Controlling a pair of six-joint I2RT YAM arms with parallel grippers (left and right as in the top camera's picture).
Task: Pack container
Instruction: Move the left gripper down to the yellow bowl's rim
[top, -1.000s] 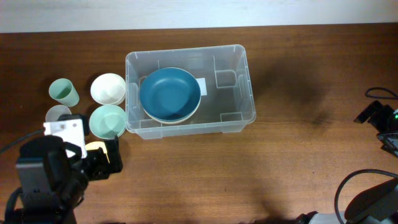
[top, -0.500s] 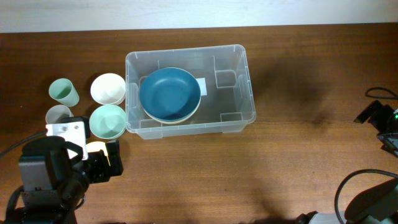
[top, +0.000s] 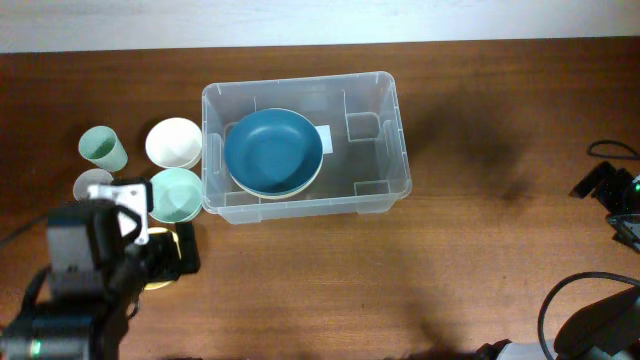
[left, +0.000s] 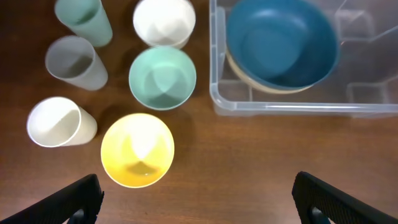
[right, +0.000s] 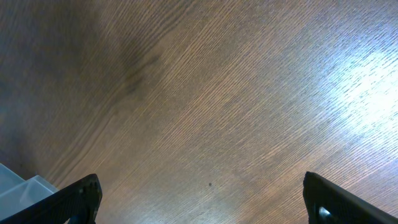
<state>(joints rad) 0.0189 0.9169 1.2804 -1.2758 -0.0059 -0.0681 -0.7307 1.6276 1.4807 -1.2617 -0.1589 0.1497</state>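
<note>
Overhead: container sits upright on the desk, a bit left of centre, long side running left-right. Inside, at its left end, is a blue bowl nested on a cream bowl. A white label on the base shows just right of the bowls. The right half of the bin holds nothing but its moulded ribs.
Left of the container, outside it: white bowl just beside the wall, mint bowl nearer than it, green cup further left, grey cup partly under the left arm. The left arm is at the near-left, over the crockery cluster. The right arm is only partly in frame at the right edge, so its gripper is not readable here.

Left wrist: left gripper is spread wide, fingertips at the bottom corners, nothing between them, hanging above the desk. The yellow bowl is directly in front of it. A white cup is to the left of the yellow bowl, tilted toward the camera. Mint bowl, grey cup, green cup and white bowl lie beyond. The container's near-left corner with the stacked bowls fills the upper right.

Right wrist: right gripper is spread wide and empty, over bare wood grain. A clear corner of the container shows at the lower left, partly behind the left finger.
</note>
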